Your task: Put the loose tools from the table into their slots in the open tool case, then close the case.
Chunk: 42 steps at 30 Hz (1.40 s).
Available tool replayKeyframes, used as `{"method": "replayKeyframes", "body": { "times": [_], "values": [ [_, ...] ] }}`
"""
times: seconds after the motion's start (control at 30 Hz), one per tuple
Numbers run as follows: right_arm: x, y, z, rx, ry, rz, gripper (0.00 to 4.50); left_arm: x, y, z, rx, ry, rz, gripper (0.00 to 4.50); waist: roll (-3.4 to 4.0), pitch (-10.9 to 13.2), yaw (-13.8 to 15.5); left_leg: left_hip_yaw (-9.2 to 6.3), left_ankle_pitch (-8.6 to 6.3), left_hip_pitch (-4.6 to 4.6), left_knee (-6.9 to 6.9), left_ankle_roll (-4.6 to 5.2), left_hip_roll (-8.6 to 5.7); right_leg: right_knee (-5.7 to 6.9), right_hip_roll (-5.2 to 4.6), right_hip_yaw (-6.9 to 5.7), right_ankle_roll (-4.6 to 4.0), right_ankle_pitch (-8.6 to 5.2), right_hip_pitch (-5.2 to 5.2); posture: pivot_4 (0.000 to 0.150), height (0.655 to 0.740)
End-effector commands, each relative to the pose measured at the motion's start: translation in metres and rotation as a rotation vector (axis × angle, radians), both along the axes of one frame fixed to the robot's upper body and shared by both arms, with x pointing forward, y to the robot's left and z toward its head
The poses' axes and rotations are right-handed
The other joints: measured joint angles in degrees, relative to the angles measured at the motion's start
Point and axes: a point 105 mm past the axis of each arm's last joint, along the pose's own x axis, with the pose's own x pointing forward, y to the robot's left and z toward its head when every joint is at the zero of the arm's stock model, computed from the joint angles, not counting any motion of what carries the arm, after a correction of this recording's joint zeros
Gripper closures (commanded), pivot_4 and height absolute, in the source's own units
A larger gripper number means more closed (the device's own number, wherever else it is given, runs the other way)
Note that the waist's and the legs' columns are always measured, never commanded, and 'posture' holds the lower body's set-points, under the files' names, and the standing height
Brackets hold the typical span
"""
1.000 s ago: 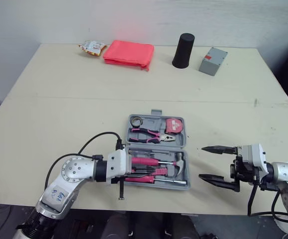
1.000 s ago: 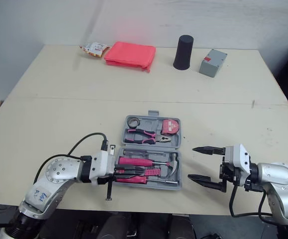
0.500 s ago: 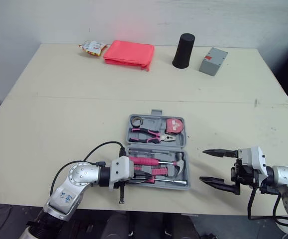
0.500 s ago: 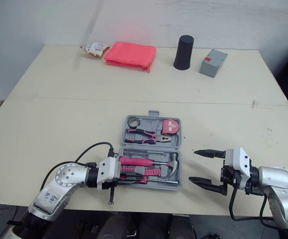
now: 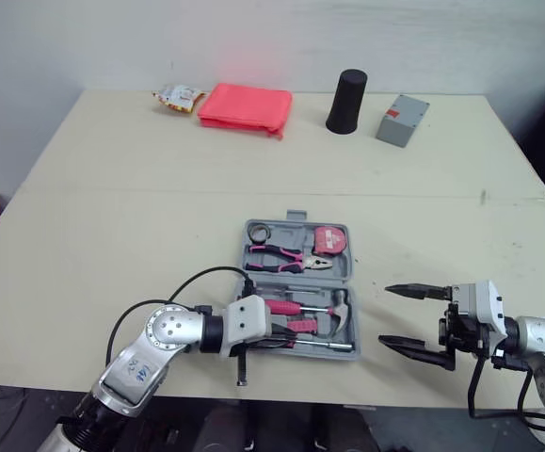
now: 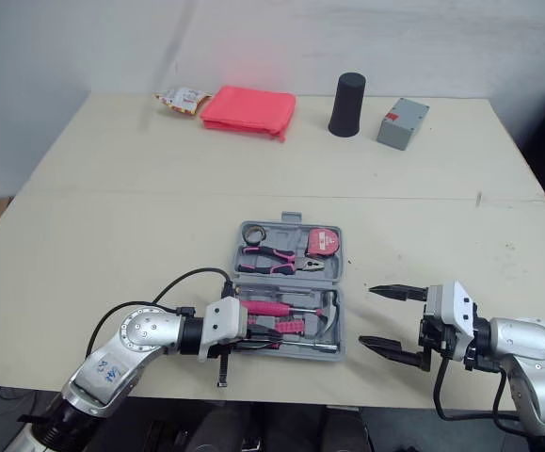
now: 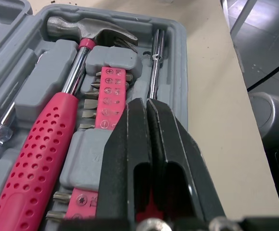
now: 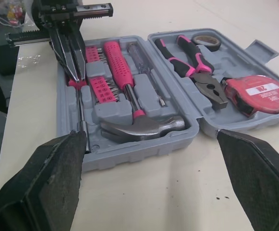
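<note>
Table point(image 5: 112, 235) seems clear of loose tools, tool case point(image 5: 296, 273) not closed yet; left gripper point(image 7: 146, 108) clenched (maybe empty?), right gripper point(image 5: 385, 314) wide open.

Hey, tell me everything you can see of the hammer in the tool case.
The hammer is a small claw hammer with a bare steel head, a shiny metal shaft and a pink dimpled grip. It lies flat in its moulded slot in the near half of the open grey tool case, head toward the robot's right. A pink bit holder lies on its near side, a clear-handled screwdriver on its far side. The left gripper, jaws shut, does not touch it.
</note>
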Motion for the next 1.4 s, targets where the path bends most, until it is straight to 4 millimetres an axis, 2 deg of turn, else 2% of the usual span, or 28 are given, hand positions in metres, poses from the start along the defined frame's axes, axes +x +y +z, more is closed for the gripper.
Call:
{"method": "replayKeyframes", "body": {
  "times": [0.03,0.2,0.33,0.43,0.47,0.53,0.6,0.67,0.8,0.87,0.97,1.1,1.13,1.17,1.2,1.23,1.4],
  "values": [
    [0.000,-0.004,0.006,-0.005,-0.042,-0.016,0.00,-0.014,0.034,-0.071,0.255,0.171,0.077,4.45,0.14,-0.39,-0.01,-0.01,-0.05,0.10,0.00,-0.02,0.10,-0.12,0.02,-0.01,-0.01,0.00,0.12,0.150,0.7400],
    [0.003,-0.003,0.007,-0.005,-0.058,-0.028,0.00,-0.012,0.045,-0.072,0.258,0.172,0.111,4.45,0.23,-1.01,-0.12,-0.02,-0.25,0.18,-0.04,-0.34,0.24,-0.23,0.09,-0.03,-0.08,-0.04,0.19,0.150,0.7400],
    [0.006,0.005,0.008,-0.001,-0.065,-0.016,0.00,-0.016,0.065,-0.092,0.323,0.200,0.144,4.45,0.24,-1.34,-0.23,-0.01,-0.30,0.22,-0.06,-0.40,0.31,-0.24,0.13,-0.04,-0.15,-0.08,0.19,0.150,0.7400],
    [0.008,0.005,0.008,0.002,-0.070,-0.022,0.00,-0.016,0.059,-0.091,0.271,0.193,0.155,4.45,0.30,-1.56,-0.23,-0.01,-0.47,0.33,-0.09,-0.26,0.36,-0.28,0.13,-0.05,-0.23,-0.12,0.28,0.150,0.7400],
    [0.008,0.005,0.009,0.005,-0.072,-0.025,0.00,-0.012,0.053,-0.083,0.213,0.186,0.169,4.45,0.33,-1.57,-0.23,0.01,-0.54,0.49,-0.14,-0.17,0.37,-0.29,0.12,-0.05,-0.26,-0.14,0.39,0.150,0.7400],
    [0.012,0.004,0.012,0.023,-0.079,-0.053,0.00,0.002,0.031,-0.034,-0.052,0.044,0.157,4.45,0.41,-1.57,-0.21,0.01,-0.62,0.86,-0.39,-0.15,0.38,-0.32,0.12,-0.02,-0.41,-0.24,0.62,0.150,0.7400],
    [0.015,0.002,0.012,0.027,-0.068,-0.079,0.00,0.007,0.027,-0.003,-0.191,-0.056,0.140,4.45,0.47,-1.30,-0.10,0.01,-0.56,0.87,-0.52,-0.21,0.39,-0.30,0.13,0.00,-0.47,-0.27,0.48,0.150,0.7400],
    [0.017,0.002,0.014,0.048,-0.058,-0.087,0.00,0.006,0.029,0.011,-0.255,-0.065,0.138,4.45,0.39,-1.13,-0.03,0.00,-0.36,0.76,-0.69,-0.34,0.37,-0.20,0.14,-0.02,-0.55,-0.31,0.25,0.150,0.7400],
    [0.029,0.000,0.023,0.039,-0.120,-0.109,0.00,-0.001,0.047,0.076,-0.471,-0.087,0.139,4.45,-0.35,-0.49,-0.13,0.00,0.23,-0.18,-0.60,-0.51,0.35,0.21,0.17,-0.09,-0.68,-0.38,-0.70,0.150,0.7400],
    [0.032,0.006,0.020,0.028,-0.085,-0.080,0.00,0.003,0.063,0.091,-0.479,-0.088,0.203,4.45,-0.41,-0.33,-0.20,-0.01,0.23,-0.21,-0.56,-0.49,0.31,0.17,0.15,-0.10,-0.67,-0.37,-0.65,0.150,0.7400],
    [0.038,0.014,0.013,0.001,-0.041,-0.050,0.88,0.019,0.095,0.084,-0.377,-0.129,0.339,4.50,-0.36,-0.27,-0.30,0.01,0.19,-0.07,-0.58,-0.41,0.26,0.09,0.14,-0.10,-0.65,-0.36,-0.50,0.150,0.7400],
    [0.046,0.021,-0.003,-0.103,0.010,-0.030,2.79,0.045,0.128,0.058,-0.187,-0.182,0.507,4.50,-0.36,-0.12,-0.18,0.05,0.16,-0.09,-0.59,-0.35,0.19,0.14,0.29,-0.10,-0.64,-0.36,-0.58,0.150,0.7400],
    [0.049,0.023,-0.006,-0.131,0.006,-0.021,3.44,0.051,0.133,0.051,-0.159,-0.177,0.537,4.50,-0.36,-0.11,-0.14,0.06,0.17,-0.11,-0.58,-0.34,0.19,0.16,0.38,-0.10,-0.64,-0.36,-0.61,0.150,0.7400],
    [0.050,0.024,-0.007,-0.145,0.002,-0.015,3.77,0.054,0.135,0.047,-0.151,-0.172,0.551,4.50,-0.36,-0.08,-0.10,0.07,0.17,-0.11,-0.58,-0.35,0.19,0.16,0.42,-0.08,-0.64,-0.36,-0.63,0.150,0.7400],
    [0.052,0.025,-0.008,-0.154,-0.002,-0.011,4.28,0.056,0.136,0.045,-0.145,-0.169,0.559,4.50,-0.41,-0.05,-0.08,0.08,0.17,-0.15,-0.58,-0.34,0.19,0.18,0.43,-0.08,-0.63,-0.36,-0.69,0.150,0.7400],
    [0.054,0.026,-0.010,-0.172,-0.010,-0.006,4.41,0.059,0.135,0.041,-0.152,-0.162,0.568,4.50,-0.42,-0.04,-0.04,0.08,0.17,-0.25,-0.58,-0.35,0.19,0.20,0.43,-0.07,-0.63,-0.35,-0.80,0.150,0.7400],
    [0.068,0.034,-0.018,-0.227,-0.007,0.011,4.41,0.064,0.120,0.020,-0.139,-0.096,0.540,4.50,-0.48,-0.01,-0.23,0.25,0.17,-0.40,-0.62,-0.36,0.19,0.36,0.49,-0.12,-0.58,-0.32,-0.95,0.150,0.7400]
  ]
}}
